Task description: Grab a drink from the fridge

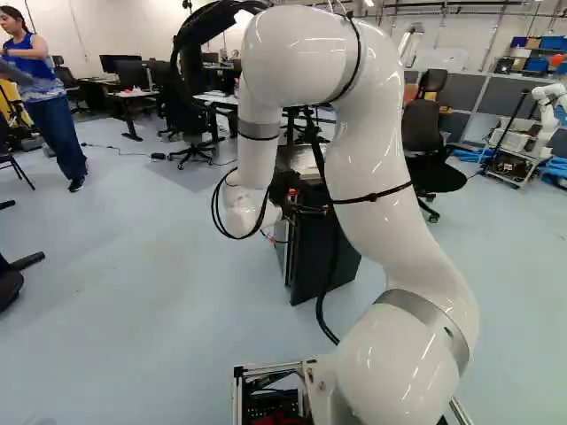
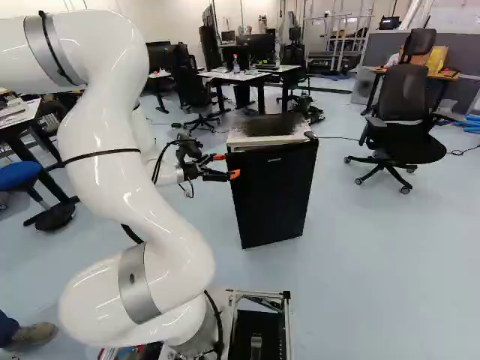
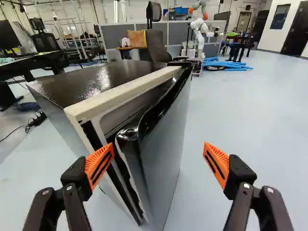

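- Left base view: the small black box-shaped fridge (image 1: pixel 323 257) stands on the pale blue floor (image 1: pixel 133 283).
- Right base view: the black two-finger tool (image 2: pixel 226 166) is near its upper side.
- Wrist view: tool is wide open, gripping nothing; the fridge door (image 3: pixel 163 144) is between the fingers.

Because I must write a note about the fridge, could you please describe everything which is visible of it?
The fridge is low and boxy, upright on the pale floor. Its dark top is glossy, with a pale front strip, perhaps plastic. The black door has a curved recess along its upper edge; I cannot tell whether it is fully closed. The open gripper is at its side edge; contact is unclear.
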